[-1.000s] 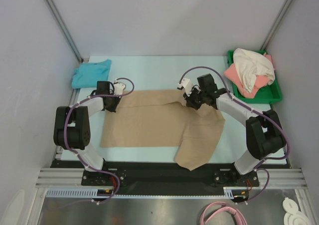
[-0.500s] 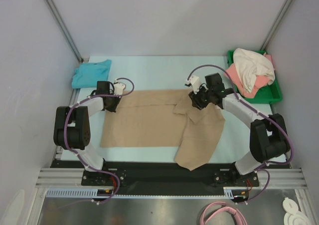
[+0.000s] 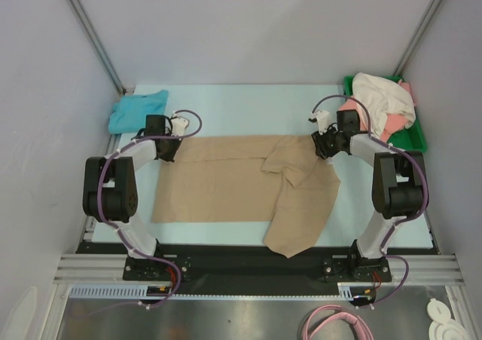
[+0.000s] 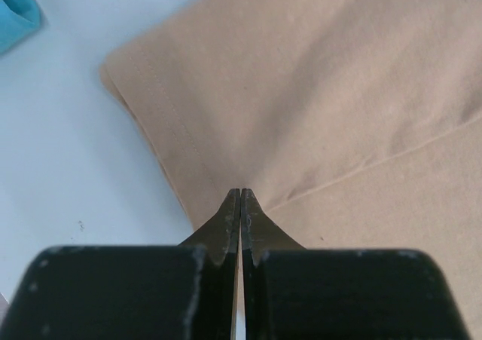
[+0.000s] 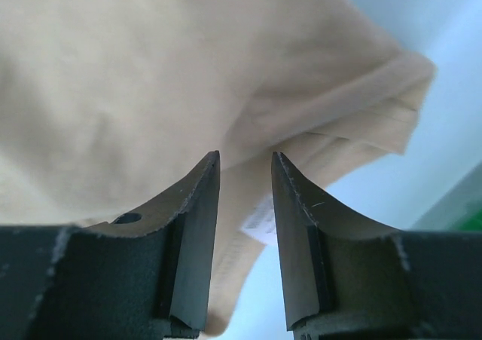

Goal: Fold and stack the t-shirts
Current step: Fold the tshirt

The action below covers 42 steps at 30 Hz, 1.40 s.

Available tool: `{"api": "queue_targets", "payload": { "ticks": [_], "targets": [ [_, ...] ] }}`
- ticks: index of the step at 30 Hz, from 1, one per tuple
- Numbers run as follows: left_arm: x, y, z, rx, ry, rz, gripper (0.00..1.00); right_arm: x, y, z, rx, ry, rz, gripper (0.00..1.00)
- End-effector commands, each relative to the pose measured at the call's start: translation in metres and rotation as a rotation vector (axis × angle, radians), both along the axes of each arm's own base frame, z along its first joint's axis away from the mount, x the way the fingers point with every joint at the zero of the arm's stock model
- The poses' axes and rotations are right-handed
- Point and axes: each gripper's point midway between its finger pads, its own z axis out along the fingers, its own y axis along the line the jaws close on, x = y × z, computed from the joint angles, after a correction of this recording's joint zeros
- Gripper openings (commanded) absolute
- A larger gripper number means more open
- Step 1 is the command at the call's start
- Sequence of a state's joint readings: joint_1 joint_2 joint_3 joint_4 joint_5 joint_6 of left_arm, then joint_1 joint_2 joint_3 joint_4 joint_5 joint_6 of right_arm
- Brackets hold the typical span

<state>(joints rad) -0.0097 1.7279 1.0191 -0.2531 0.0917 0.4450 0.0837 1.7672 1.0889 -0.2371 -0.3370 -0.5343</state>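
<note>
1. Lying spread across the middle of the table (image 3: pixel 248 106): tan t-shirt (image 3: pixel 218 185), mostly flat, long side running left to right.
2. Its right part is rumpled. A flap is folded back over the body near the upper right, and the lower right lobe hangs past the table's near edge onto the black base rail (image 3: pixel 226 253).
3. Left gripper (image 3: pixel 166 150) sits at the shirt's upper left corner. Wrist view: fingers clenched blade to blade with no gap, tips right at the hem where a crease in the cloth runs in. Can't tell whether any cloth is caught between them.
4. Right gripper (image 3: pixel 324 145) is at the shirt's upper right corner, near the left side of the green tray (image 3: pixel 413 145). Wrist view: fingers parted, released, nothing between them. Tan cloth shows through the gap beyond the tips.
5. Same wrist view: a layered, folded edge of the shirt lies to the right of the fingers, with a small white label (image 5: pixel 260 223) peeking out under it.
6. Teal-blue t-shirt (image 3: pixel 138 111) is folded at the table's far left corner, apart from the tan one, just beyond the left gripper.
7. The tray at the far right corner holds the cream-white t-shirt (image 3: pixel 380 99) crumpled on top of the coral-pink t-shirt (image 3: pixel 354 114). Pink shows at the tray's left side and under the white.
8. Both forearms angle inward toward the tan shirt's upper corners.
</note>
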Motion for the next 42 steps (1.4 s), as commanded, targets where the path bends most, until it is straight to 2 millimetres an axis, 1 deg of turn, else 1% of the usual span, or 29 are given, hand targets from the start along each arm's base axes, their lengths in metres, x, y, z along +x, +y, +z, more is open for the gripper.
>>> {"api": "queue_targets", "payload": {
  "ticks": [1, 2, 3, 5, 8, 14, 18, 20, 22, 23, 30, 33, 36, 37, 39, 40, 42],
  "targets": [
    [0.010, 0.005, -0.002, 0.015, 0.009, 0.012, 0.01, 0.040, -0.015, 0.023, 0.005, -0.112, -0.059, 0.39],
    [0.011, 0.005, -0.004, 0.013, 0.013, 0.012, 0.00, 0.041, -0.019, 0.015, 0.002, -0.093, -0.070, 0.39],
    [0.011, 0.015, -0.007, 0.012, 0.018, 0.036, 0.00, 0.044, -0.021, 0.015, 0.009, -0.095, -0.072, 0.39],
    [0.011, 0.016, -0.010, 0.012, 0.024, 0.036, 0.00, 0.045, -0.021, 0.010, 0.017, -0.083, -0.075, 0.39],
    [0.010, 0.017, -0.012, 0.014, 0.032, 0.040, 0.00, 0.047, -0.019, 0.007, 0.029, -0.075, -0.064, 0.39],
    [0.009, 0.015, -0.013, 0.010, 0.038, 0.040, 0.00, 0.049, -0.011, 0.011, 0.073, -0.056, -0.037, 0.39],
    [0.007, 0.016, -0.017, 0.011, 0.057, 0.042, 0.00, 0.041, -0.003, 0.009, 0.116, -0.018, -0.007, 0.39],
    [0.007, 0.016, -0.018, 0.012, 0.064, 0.041, 0.01, 0.042, -0.001, 0.012, 0.135, -0.012, 0.002, 0.40],
    [0.008, 0.017, -0.019, 0.013, 0.067, 0.043, 0.00, 0.039, 0.002, 0.007, 0.146, 0.029, 0.002, 0.40],
    [0.008, 0.016, -0.018, 0.015, 0.066, 0.041, 0.00, 0.041, 0.002, 0.008, 0.149, 0.031, 0.003, 0.40],
    [0.005, 0.016, -0.019, 0.013, 0.066, 0.043, 0.00, 0.042, -0.005, -0.004, 0.119, 0.061, -0.033, 0.38],
    [0.004, 0.016, -0.019, 0.010, 0.068, 0.045, 0.01, 0.043, -0.008, -0.005, 0.091, 0.057, -0.052, 0.37],
    [0.004, 0.016, -0.019, 0.009, 0.068, 0.044, 0.00, 0.043, -0.013, -0.009, 0.058, 0.062, -0.076, 0.32],
    [0.004, 0.015, -0.018, 0.008, 0.066, 0.042, 0.00, 0.043, -0.014, -0.010, 0.051, 0.063, -0.080, 0.24],
    [0.004, 0.015, -0.019, 0.006, 0.068, 0.044, 0.00, 0.043, -0.017, -0.011, 0.042, 0.065, -0.088, 0.14],
    [0.004, 0.016, -0.018, 0.009, 0.068, 0.044, 0.00, 0.043, -0.017, -0.011, 0.037, 0.063, -0.090, 0.06],
    [0.004, 0.016, -0.019, 0.011, 0.071, 0.046, 0.00, 0.045, -0.020, -0.010, 0.026, 0.046, -0.099, 0.00]
  ]
}}
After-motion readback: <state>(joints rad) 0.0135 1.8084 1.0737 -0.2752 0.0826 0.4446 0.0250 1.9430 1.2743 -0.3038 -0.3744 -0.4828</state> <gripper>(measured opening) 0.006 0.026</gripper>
